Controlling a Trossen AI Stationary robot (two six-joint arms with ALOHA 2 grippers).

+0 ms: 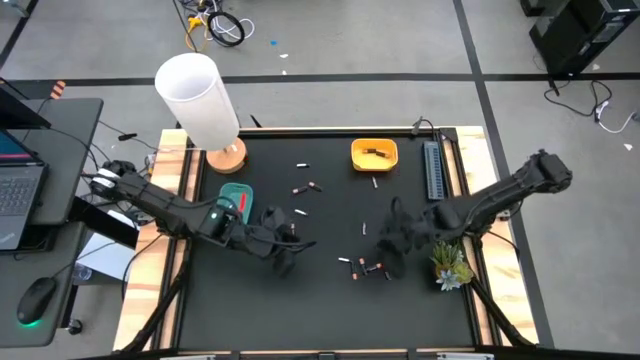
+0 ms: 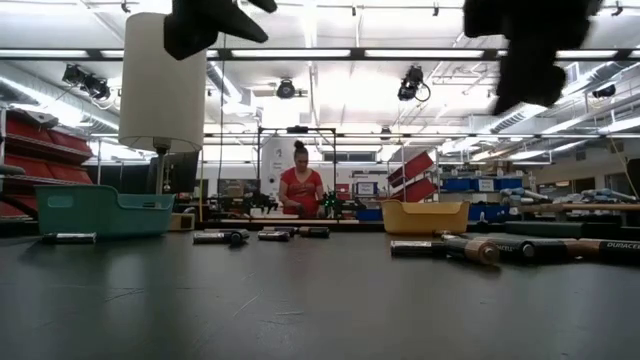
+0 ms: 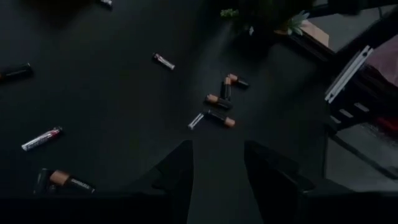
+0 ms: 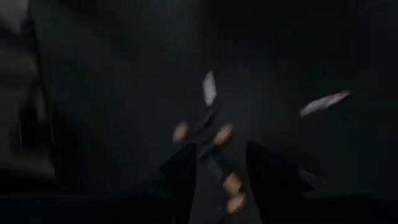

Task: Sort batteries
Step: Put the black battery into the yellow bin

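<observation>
Batteries lie scattered on the black table mat: a cluster of dark ones with copper ends point(image 1: 368, 267) point(image 3: 221, 102) at mid-table, a few silver ones point(image 1: 300, 165) point(image 3: 41, 139) farther off. My left gripper point(image 1: 287, 252) point(image 3: 217, 168) hovers open above the mat, left of the cluster. My right gripper point(image 1: 392, 248) point(image 4: 217, 177) hovers open right above the cluster, with copper-ended batteries point(image 4: 222, 134) showing on the mat beneath its fingers. Neither gripper holds anything. In the low view both grippers point(image 2: 215, 22) point(image 2: 535, 50) hang well above the table.
A teal bin point(image 1: 235, 197) with something red in it stands at the left, a yellow bin point(image 1: 374, 154) with a dark battery at the far side. A white lamp point(image 1: 200, 100) stands at the far left corner, a green plant sprig point(image 1: 450, 265) at the right edge.
</observation>
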